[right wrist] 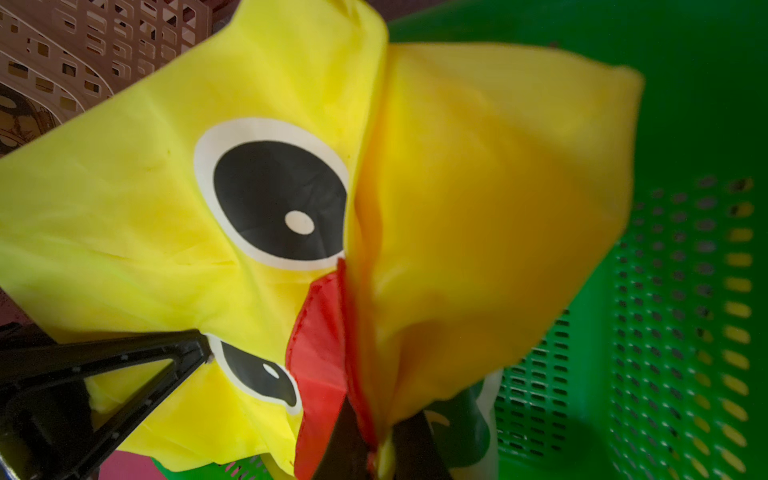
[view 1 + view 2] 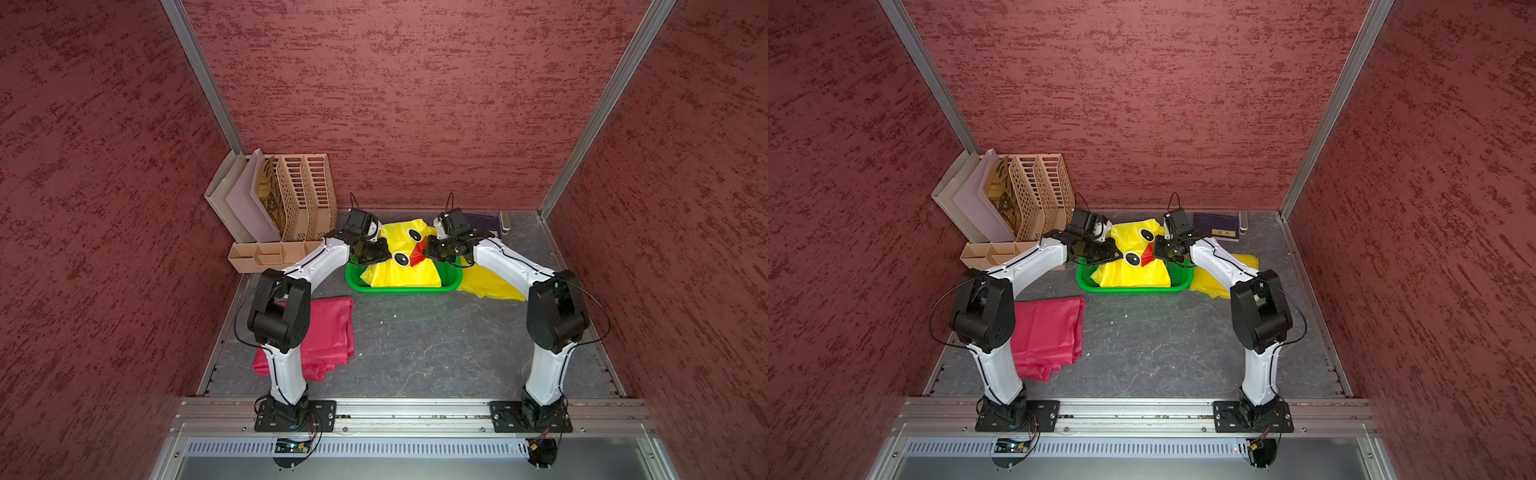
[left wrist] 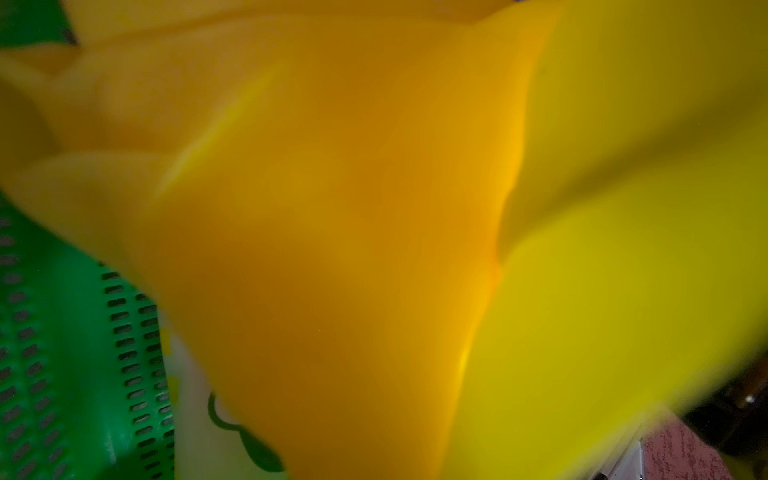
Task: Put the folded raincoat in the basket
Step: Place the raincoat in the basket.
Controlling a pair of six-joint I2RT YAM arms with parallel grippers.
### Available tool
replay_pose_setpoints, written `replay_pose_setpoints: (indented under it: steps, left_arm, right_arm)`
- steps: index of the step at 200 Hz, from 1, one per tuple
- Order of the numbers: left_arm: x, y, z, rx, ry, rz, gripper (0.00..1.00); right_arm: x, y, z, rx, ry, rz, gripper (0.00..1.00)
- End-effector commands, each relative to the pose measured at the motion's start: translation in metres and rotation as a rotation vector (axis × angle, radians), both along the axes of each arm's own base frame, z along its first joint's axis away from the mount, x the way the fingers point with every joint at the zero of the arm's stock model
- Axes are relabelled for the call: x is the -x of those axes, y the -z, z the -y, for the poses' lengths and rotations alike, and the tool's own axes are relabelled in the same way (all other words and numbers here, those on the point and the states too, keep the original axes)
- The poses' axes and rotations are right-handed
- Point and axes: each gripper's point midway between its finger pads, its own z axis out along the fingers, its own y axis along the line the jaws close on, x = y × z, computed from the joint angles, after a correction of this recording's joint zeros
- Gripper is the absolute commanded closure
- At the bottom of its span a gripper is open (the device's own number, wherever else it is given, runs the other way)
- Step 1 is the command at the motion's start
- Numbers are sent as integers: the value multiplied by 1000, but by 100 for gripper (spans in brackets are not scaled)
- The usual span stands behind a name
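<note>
Step in hand: lowering the raincoat (image 2: pixel 405 272) into the basket (image 2: pixel 399 289), then letting go.
Raincoat position: its near fold lies inside the basket against the front wall. The duck-face part, with eyes and red beak, is lifted above the basket and stretched between my two claws.
Right claw (image 2: pixel 428 249): closed on the raincoat at the red beak. The right wrist view shows red and yellow layers pinched between my fingers.
Left claw (image 2: pixel 376 254): at the raincoat's opposite edge, with one fingertip touching the fabric beside an eye. I cannot tell whether it grips the fabric.
Yellow sheet (image 2: pixel 490 284): lies on the table just beside the basket's right end, outside it. I cannot tell whether it belongs to the same raincoat.
Descent, as I judge it: I bring both claws down together, inside the rim, so the face part settles on the fold below and does not drape over a wall.
Release, as I judge it: I open only once the fabric rests on the layers beneath, both claws at once, so neither drags the fold.
Withdrawal, as I judge it: I lift straight up, because thin, slick fabric can cling to a finger and come out with it.
Risk: a release from too high probably lets the light fold fall apart.
Not involved: the red cloth (image 2: pixel 328 332) and the file organizer (image 2: pixel 299 195).
</note>
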Motion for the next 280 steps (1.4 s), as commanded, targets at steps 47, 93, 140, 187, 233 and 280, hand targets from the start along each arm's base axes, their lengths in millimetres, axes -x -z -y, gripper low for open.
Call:
replay_pose_setpoints:
  steps: [47, 93, 140, 187, 233, 280]
  left_arm:
    - [0, -3, -3, -29, -12, -7, 36]
    - [4, -20, -4, -94, -12, 6, 13]
    - [1, -52, -11, -126, -44, 61, 0]
    - [4, -61, -22, -158, -81, 86, 0]
    - [5, -74, -30, -175, -103, 117, 0]
    - [5, -128, 25, 139, 23, 265, 3]
  right_arm:
    - [17, 5, 0, -26, -26, -55, 86]
    - [24, -14, 10, 6, -25, -13, 53]
    - [22, -47, 18, 31, -19, 57, 52]
    - [23, -60, 18, 31, -34, 80, 46]
    - [27, -80, 18, -8, -42, 136, 40]
    - [28, -94, 8, -54, -82, 165, 48]
